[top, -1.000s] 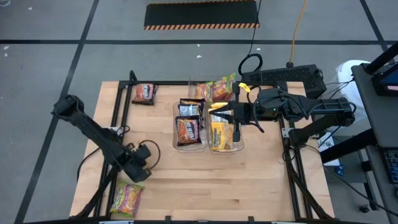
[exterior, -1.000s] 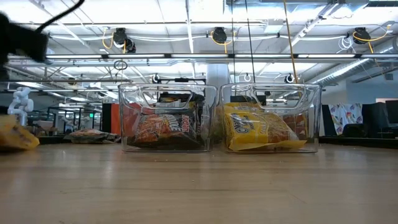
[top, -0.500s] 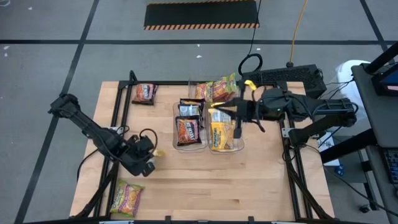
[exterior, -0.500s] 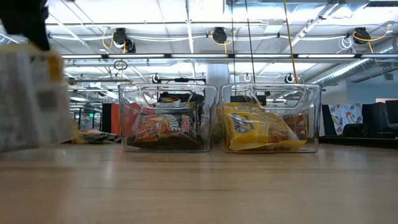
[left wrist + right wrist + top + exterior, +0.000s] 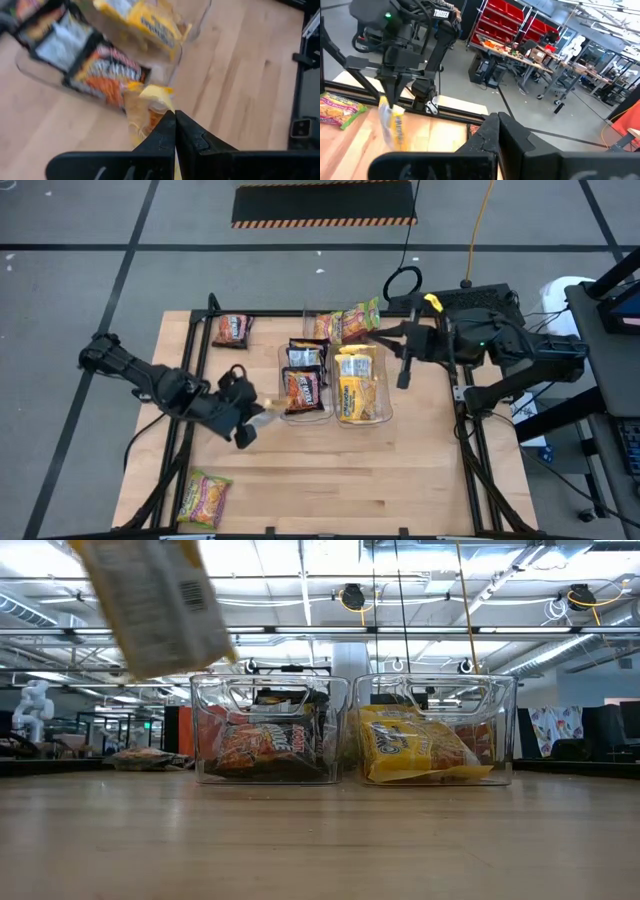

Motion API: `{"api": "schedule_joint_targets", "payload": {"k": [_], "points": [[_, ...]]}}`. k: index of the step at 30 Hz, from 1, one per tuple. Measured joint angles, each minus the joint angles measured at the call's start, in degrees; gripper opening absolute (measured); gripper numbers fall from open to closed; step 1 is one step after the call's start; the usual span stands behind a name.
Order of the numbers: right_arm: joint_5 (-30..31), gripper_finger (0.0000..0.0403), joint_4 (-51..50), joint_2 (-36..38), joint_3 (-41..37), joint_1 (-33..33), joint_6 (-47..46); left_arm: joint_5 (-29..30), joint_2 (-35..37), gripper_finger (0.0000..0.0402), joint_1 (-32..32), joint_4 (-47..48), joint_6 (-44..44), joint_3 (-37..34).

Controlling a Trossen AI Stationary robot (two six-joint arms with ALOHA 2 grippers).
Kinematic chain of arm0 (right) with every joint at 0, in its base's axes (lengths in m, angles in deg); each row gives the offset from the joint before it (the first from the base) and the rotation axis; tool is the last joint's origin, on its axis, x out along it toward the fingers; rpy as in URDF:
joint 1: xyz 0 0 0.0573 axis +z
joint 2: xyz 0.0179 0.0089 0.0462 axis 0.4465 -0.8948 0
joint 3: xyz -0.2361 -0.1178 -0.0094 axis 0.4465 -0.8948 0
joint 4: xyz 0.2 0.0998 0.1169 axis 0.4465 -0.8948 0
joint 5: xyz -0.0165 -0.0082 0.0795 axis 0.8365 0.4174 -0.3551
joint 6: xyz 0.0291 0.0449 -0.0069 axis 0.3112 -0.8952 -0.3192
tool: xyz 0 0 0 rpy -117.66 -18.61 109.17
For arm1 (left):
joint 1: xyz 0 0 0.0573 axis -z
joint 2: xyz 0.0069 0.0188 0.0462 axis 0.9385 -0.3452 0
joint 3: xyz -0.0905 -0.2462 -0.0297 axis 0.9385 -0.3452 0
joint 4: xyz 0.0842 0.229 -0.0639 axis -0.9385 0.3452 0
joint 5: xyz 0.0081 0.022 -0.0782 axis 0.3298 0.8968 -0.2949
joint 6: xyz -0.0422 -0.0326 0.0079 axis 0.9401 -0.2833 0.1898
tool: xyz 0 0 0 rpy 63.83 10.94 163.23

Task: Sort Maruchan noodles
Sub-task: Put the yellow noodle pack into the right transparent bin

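Observation:
My left gripper (image 5: 250, 423) hangs over the table's left middle, just left of the two clear bins, shut on a yellow Maruchan noodle packet (image 5: 146, 107). The low view shows that packet's pale printed back (image 5: 155, 600) high above the table. The left bin (image 5: 306, 408) holds dark brown/orange packets. The right bin (image 5: 362, 418) holds yellow ones. My right gripper (image 5: 383, 334) is shut and holds nothing, level above the bins' far right. My left gripper pinches the yellow packet's upper end (image 5: 159, 109) between its two fingers, which slant down at it from above. The packet hangs tilted below the fingers (image 5: 395, 85), lifted clear of the table.
Loose packets lie on the wooden table (image 5: 420, 470): a brown one (image 5: 232, 330) at the far left, a pink-green one (image 5: 205, 498) at the near left corner, and some (image 5: 345, 323) just behind the bins. Bare wood lies in front of the bins.
My left gripper has risen from low over the table's near left and gone toward the bins, turning as it went. The yellow packet has come up with it, clear of the table. My right gripper has drawn back from over the right bin toward the table's far right.

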Motion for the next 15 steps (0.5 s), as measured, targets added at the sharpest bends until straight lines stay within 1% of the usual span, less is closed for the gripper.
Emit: {"api": "schedule_joint_targets", "payload": {"k": [6, 10, 13, 15], "points": [[0.27, 0.0000, -0.42, 2.18, 0.00, 0.00, 0.18, -0.09, -4.96, 0.0000, -5.44, -0.01, -11.01, 7.01], [5.42, 0.0000, -2.12, 3.23, 0.00, 0.00, 0.21, -0.92, -8.57, 0.0000, -8.56, -1.57, -18.70, 12.01], [9.01, 0.0000, -3.50, 3.87, 0.00, 0.00, 0.23, -3.33, -11.01, 0.0000, -10.99, -5.71, -25.57, 14.85], [10.45, 0.0000, -4.05, 4.21, 0.00, 0.00, 0.21, -3.78, -12.64, 0.0000, -12.73, -8.69, -29.96, 16.44]]}}
